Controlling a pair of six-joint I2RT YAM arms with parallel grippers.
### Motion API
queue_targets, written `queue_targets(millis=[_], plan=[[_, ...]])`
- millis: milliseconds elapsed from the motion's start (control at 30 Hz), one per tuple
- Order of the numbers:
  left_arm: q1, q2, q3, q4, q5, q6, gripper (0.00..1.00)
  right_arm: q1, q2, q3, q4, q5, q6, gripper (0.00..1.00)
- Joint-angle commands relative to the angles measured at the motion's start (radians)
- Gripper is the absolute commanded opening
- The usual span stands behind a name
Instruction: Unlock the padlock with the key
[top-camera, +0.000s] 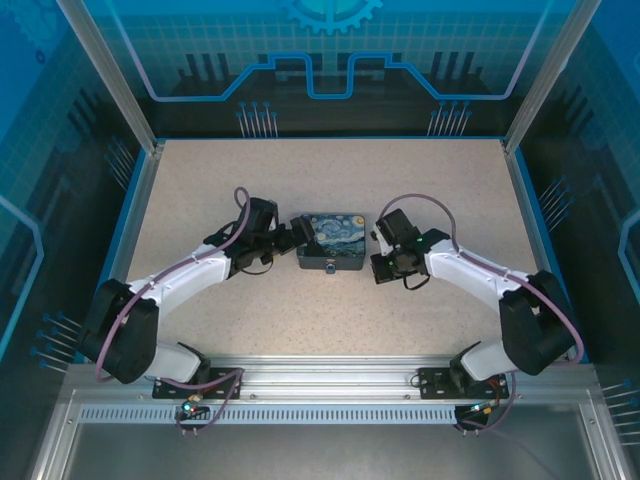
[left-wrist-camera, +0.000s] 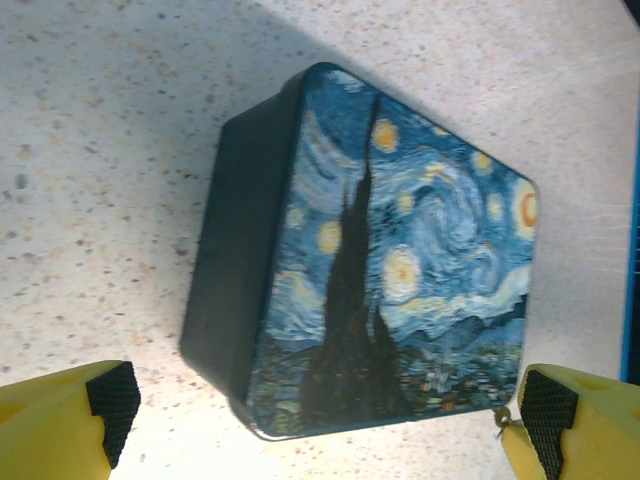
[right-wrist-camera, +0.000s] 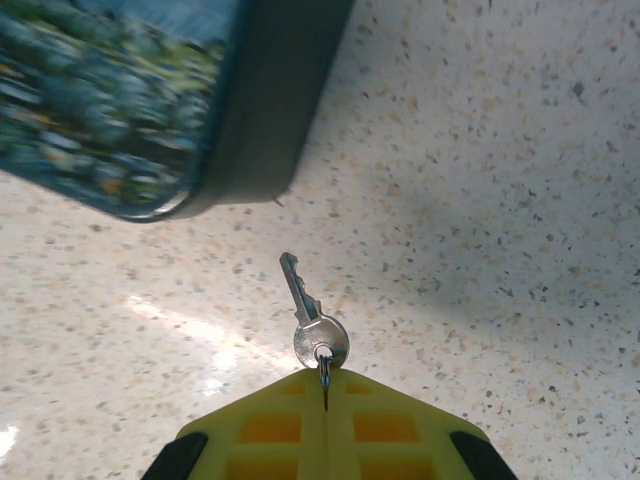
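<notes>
The padlock (top-camera: 332, 240) is on a chunky box with a blue swirl and yellow star print and dark sides, resting mid-table. My left gripper (top-camera: 290, 238) is at the box's left end, open wide. In the left wrist view its yellow fingers (left-wrist-camera: 70, 425) sit just short of the box (left-wrist-camera: 400, 260), one toward each long side. My right gripper (right-wrist-camera: 325, 378) is shut on the small ring of the key (right-wrist-camera: 310, 315), a little silver key pointing forward over the table. The box's corner (right-wrist-camera: 110, 100) lies ahead and left of the key, apart from it. From above, the right gripper (top-camera: 380, 262) is by the box's right end.
A speckled beige tabletop (top-camera: 330, 330) is framed by a blue rim and metal posts. Both arms reach in from the near rail (top-camera: 320, 380). Open table lies behind and in front of the box.
</notes>
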Motion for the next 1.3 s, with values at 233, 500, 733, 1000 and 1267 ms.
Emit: queue_targets(millis=[233,500,733,1000,1267], plan=[[-0.068,0.013,-0.029,0.223,0.14,-0.15,0.97,0.01,-0.127,0.055,0.002,-0.193,0.061,0.0],[-0.148,0.106,-0.023,0.409,0.188,-0.237,0.84,0.01,-0.156,0.095,0.049,-0.302,0.128,0.0],[-0.169,0.174,-0.039,0.546,0.213,-0.302,0.68,0.01,-0.15,0.106,0.075,-0.324,0.152,0.0],[-0.182,0.213,-0.05,0.627,0.236,-0.347,0.53,0.009,-0.141,0.107,0.082,-0.327,0.153,0.0],[-0.19,0.217,-0.075,0.674,0.242,-0.379,0.48,0.007,-0.133,0.105,0.087,-0.323,0.152,0.0]])
